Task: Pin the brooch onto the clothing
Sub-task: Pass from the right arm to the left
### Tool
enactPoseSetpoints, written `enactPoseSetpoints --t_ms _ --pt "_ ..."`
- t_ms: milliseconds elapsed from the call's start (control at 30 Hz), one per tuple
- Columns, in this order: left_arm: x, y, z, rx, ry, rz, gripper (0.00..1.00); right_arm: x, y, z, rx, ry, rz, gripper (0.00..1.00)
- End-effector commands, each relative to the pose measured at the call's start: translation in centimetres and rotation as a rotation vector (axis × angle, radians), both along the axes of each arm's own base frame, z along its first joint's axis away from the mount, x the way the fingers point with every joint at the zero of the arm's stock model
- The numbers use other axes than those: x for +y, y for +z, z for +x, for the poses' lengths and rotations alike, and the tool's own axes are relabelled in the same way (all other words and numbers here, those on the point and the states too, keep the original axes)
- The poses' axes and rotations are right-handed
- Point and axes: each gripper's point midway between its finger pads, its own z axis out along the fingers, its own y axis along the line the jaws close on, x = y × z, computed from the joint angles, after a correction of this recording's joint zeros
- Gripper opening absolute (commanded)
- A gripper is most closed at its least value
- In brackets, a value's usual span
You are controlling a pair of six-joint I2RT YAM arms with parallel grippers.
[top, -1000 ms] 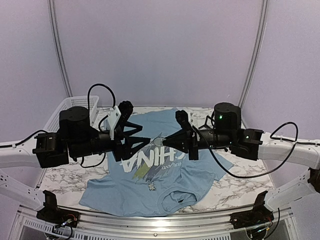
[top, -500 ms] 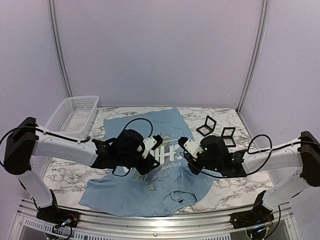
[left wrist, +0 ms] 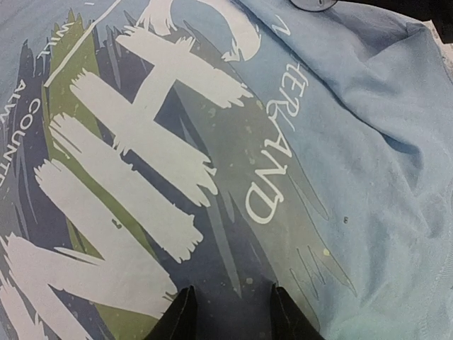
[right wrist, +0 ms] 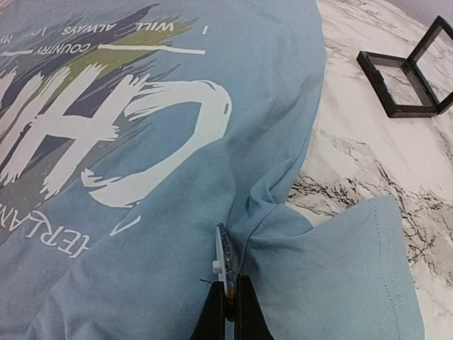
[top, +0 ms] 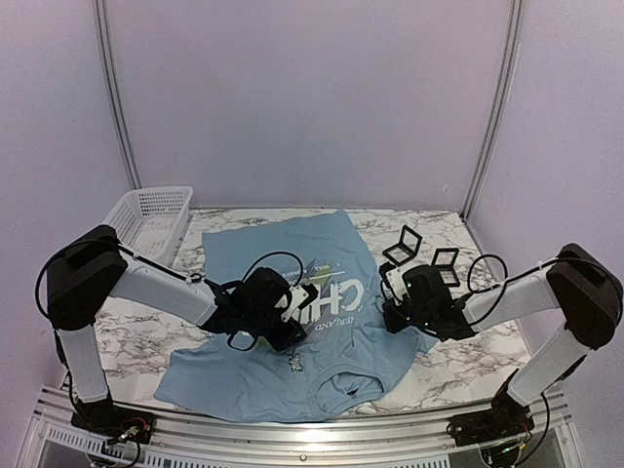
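Note:
The light blue T-shirt lies flat on the marble table, with the "CHINA" print in the middle. My left gripper hangs low over the print, its jaws open and empty, the dark fingers just above the cloth. My right gripper is shut on the brooch, a thin round disc seen edge-on with a white back. It holds the brooch upright against a fold of the shirt by the right sleeve.
Two open black square cases stand on the marble right of the shirt; one shows in the right wrist view. A white mesh basket sits at the back left. A small glinting item lies on the shirt near the collar.
Both arms have come down from a raised, meeting pose to the shirt. In the last half second the right gripper has moved right toward the sleeve with the brooch.

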Motion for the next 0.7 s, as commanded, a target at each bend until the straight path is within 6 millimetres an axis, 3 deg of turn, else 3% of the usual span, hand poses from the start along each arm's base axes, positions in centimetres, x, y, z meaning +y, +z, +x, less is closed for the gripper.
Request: enactPoseSetpoints --t_ms 0,167,300,500,567,667 --pt "2.5 -0.7 -0.2 0.017 0.039 0.048 0.37 -1.2 -0.7 1.1 0.062 -0.093 0.093 0.0" --pt "5.4 -1.1 0.2 -0.001 0.082 0.101 0.38 -2.7 -1.6 1.6 0.108 -0.145 0.135 0.0" --pt "5.9 0.2 0.0 -0.031 0.07 0.078 0.42 -2.7 -1.0 1.9 0.101 -0.144 0.141 0.0" --pt "5.8 4.5 0.6 -0.097 0.111 -0.021 0.54 -1.5 2.0 2.6 0.048 -0.082 0.135 0.0" --pt "7.2 4.7 0.7 -0.09 0.181 -0.002 0.54 -0.7 3.8 2.0 0.002 -0.046 0.102 0.0" --pt "10.0 4.0 0.4 -0.05 0.314 0.051 0.52 1.3 5.4 -0.4 -0.026 0.031 0.057 0.0"
